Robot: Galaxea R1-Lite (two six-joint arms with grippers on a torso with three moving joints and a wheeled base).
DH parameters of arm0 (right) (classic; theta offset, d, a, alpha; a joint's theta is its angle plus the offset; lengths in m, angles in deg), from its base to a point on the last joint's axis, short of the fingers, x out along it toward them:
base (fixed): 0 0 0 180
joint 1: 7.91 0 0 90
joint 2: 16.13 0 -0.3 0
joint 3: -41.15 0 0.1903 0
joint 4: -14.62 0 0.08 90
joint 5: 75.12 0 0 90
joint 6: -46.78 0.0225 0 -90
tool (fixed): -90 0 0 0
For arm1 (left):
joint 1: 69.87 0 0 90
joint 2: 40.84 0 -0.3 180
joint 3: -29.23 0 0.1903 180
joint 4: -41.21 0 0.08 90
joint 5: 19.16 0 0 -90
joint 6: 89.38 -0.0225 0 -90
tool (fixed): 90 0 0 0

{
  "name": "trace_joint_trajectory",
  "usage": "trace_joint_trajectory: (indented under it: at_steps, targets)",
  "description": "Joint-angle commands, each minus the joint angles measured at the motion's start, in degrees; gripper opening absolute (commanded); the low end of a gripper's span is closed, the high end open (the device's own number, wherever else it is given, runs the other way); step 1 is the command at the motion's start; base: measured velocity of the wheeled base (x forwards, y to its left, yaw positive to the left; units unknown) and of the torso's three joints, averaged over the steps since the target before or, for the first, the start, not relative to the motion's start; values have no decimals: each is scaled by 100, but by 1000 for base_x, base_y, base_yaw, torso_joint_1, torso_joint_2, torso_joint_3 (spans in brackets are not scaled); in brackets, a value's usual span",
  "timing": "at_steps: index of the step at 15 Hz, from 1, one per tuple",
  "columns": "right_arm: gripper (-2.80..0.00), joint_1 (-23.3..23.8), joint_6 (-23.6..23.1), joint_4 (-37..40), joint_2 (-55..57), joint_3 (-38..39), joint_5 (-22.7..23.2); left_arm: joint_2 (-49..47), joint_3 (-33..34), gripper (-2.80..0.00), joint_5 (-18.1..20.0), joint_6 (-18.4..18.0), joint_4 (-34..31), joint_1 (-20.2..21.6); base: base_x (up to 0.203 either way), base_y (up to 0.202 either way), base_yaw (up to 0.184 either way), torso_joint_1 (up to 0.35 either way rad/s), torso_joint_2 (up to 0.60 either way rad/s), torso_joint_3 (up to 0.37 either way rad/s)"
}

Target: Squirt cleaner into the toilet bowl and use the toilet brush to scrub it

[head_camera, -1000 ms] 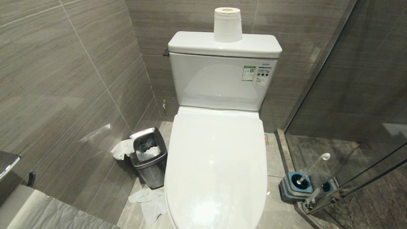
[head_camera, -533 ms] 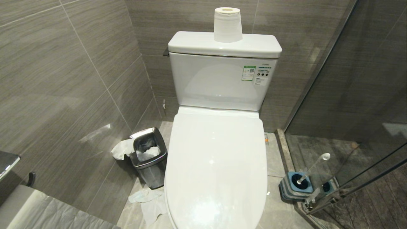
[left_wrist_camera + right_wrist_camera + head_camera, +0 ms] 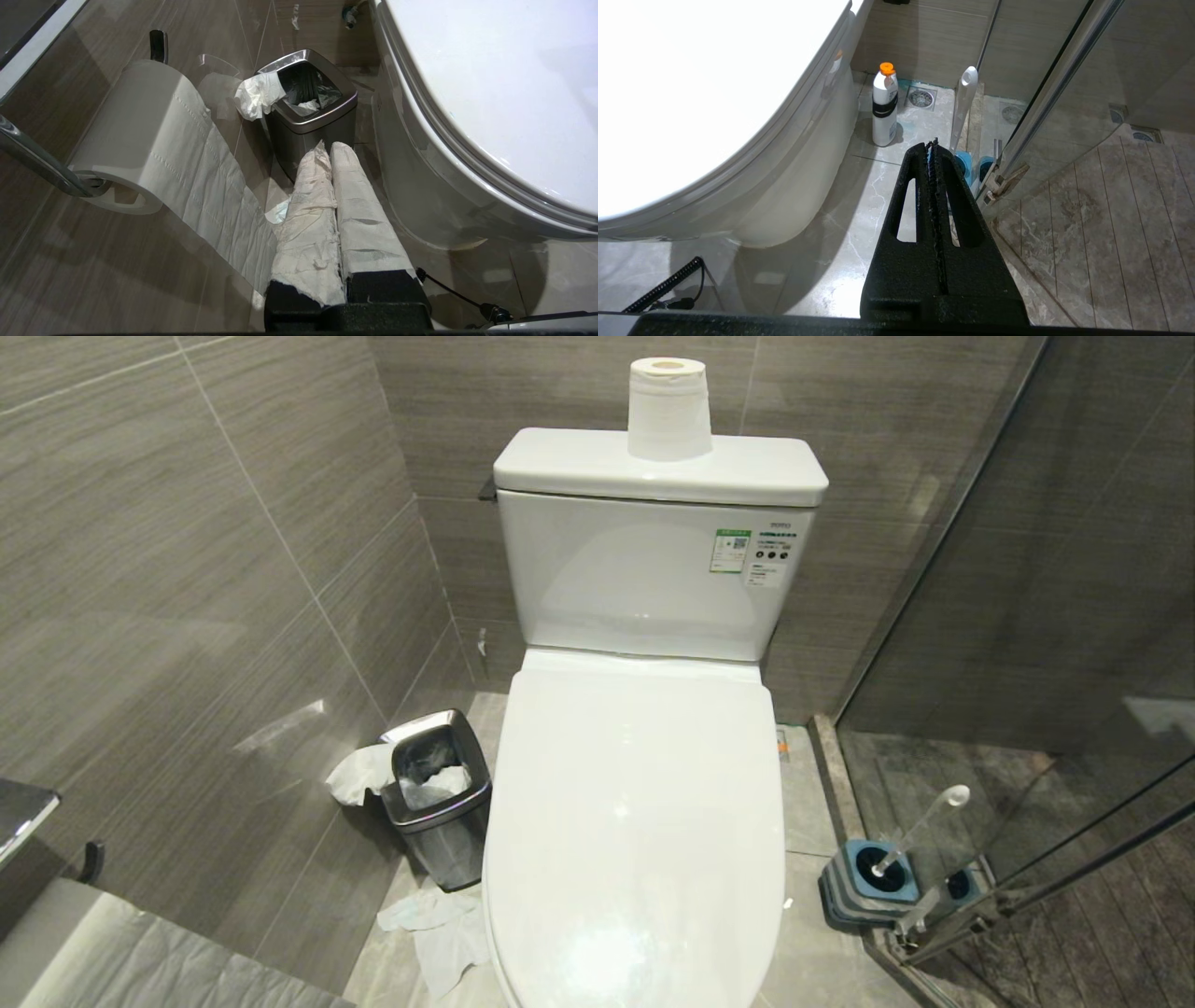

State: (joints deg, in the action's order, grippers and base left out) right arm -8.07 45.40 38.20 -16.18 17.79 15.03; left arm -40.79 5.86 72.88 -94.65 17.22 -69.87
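Right gripper [image 3: 934, 142], fingers pressed together and empty, hangs low beside the toilet bowl [image 3: 798, 154]; the toilet brush [image 3: 963, 105] stands just beyond its tips. The handle looks light, stiff and slippery: pinch below the knob.

Left gripper [image 3: 329, 148] is likewise closed.

Even, fairly bright overhead light fills the room. The glossy white closed toilet lid [image 3: 635, 821] shows soft glare patches and blows out to pure white in the right wrist view. The grey wall tiles [image 3: 187, 569] carry faint reflections. Straight lines bow toward the head view's edges; everything stays sharp.
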Motion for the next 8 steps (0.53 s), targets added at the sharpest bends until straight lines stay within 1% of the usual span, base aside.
trace_joint_trajectory:
  at_steps: [1,5,8]
  targets:
    - [-280,-2,-3,-4,5,0,3,-5,18,-280,-1,22,0,-3,0,0,0,0,0,0]
    - [-280,-2,-3,3,5,0,3,-5,18,-280,-79,412,9,0,0,0,0,0,0,0]
    - [-280,-2,-3,-4,5,0,3,-14,18,-280,-98,448,9,0,0,0,0,0,0,0]
